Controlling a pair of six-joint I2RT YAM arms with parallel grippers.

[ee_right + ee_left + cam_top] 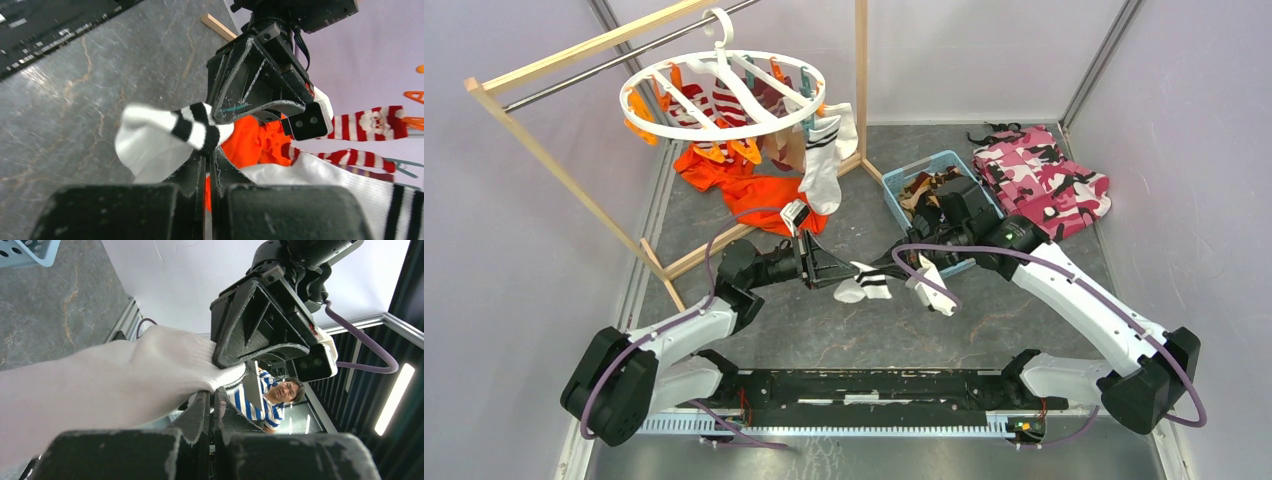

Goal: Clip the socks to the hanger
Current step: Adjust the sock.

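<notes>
Stretching nine-to-three, the striped sock [865, 283] is clamped by left fingers [838, 271] and right fingers [896, 262]; the hanger [686, 130] hangs at eleven o'clock, nearer the left arm [686, 328].

Bare desk [824, 335] at the near edge lies open, while rack [861, 70], hanger [714, 132] and bin [919, 163] crowd the far side.

Here's a robotics lab test cell: plain pale partition walls [1184, 150] box in a grey worktop [824, 325], a mounting rail [874, 400] bolted along its near edge (beyond, a man [270, 397] in a striped shirt, near a strip light [395, 399]).
</notes>
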